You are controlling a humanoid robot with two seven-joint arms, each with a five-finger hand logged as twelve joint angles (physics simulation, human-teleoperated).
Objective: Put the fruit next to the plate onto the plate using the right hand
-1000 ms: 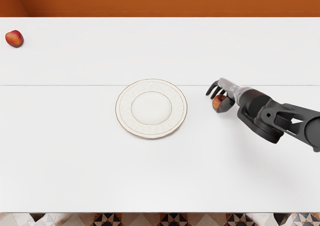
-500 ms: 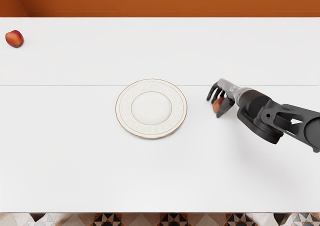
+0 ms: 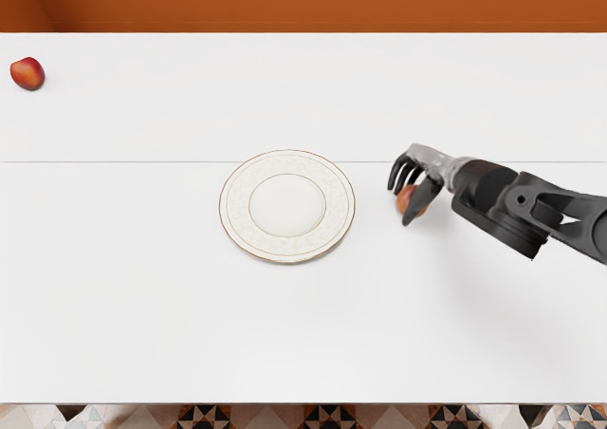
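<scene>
A white plate [image 3: 239, 177] with a thin brown rim lies in the middle of the table. To its right my right hand [image 3: 409, 186] has its dark fingers curled around a small red-orange fruit [image 3: 406, 198], which is partly hidden by the fingers. The hand and fruit are a short way right of the plate's edge, apart from it. The right arm comes in from the right edge. No left arm shows.
A second red fruit [image 3: 27, 72] lies at the far left of the white table [image 3: 303, 315]. An orange wall runs along the back; the table's front edge is near the bottom of the view.
My right hand, shut on the fruit, has shifted slightly left toward the plate, and the arm has risen a little. The plate and the far fruit have not moved.
</scene>
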